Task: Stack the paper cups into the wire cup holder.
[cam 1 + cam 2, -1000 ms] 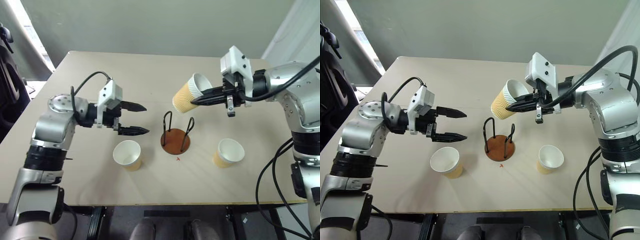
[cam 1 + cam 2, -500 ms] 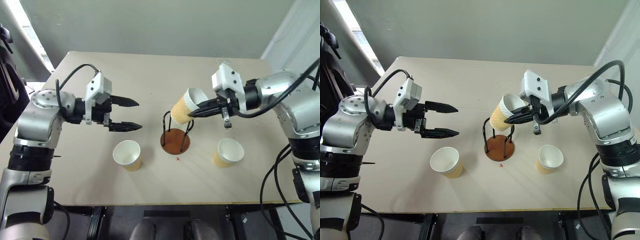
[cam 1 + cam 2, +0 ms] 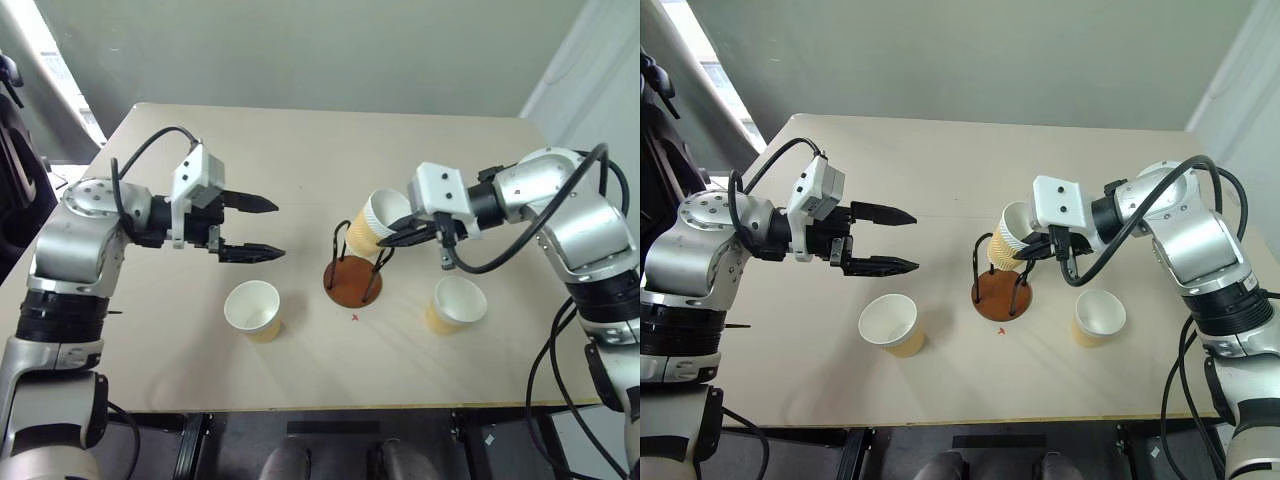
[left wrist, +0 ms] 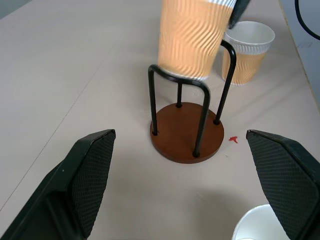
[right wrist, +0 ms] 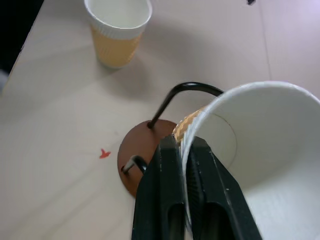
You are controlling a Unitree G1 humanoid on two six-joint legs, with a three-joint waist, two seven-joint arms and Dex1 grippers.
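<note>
The right claw [image 3: 1025,250] pinches the rim wall of a paper cup [image 3: 372,222], one finger inside the mouth and one outside, as the right wrist view shows with the fingers [image 5: 167,200] closed on the white rim. The cup hangs tilted, mouth toward the right arm, with its bottom lowered between the tops of the two black wire loops of the cup holder [image 3: 352,283]. From the left wrist view the cup's bottom sits at about the level of the loop tops, above the reddish-brown base and clear of it; whether the cup wall touches a wire is hard to tell.

The holder stands near the middle of the tan surface [image 3: 300,150], with a small red mark [image 3: 355,318] just in front of its base. A second cup [image 3: 254,310] stands upright on the surface, mouth up, nearer the left arm and in front of the holder. A third cup [image 3: 456,305] stands upright on the other side of the holder, under the right arm.

The left claw [image 3: 262,228] hangs above the surface, well apart from the holder, its two black fingers spread wide and holding nothing, pointing toward the holder.
</note>
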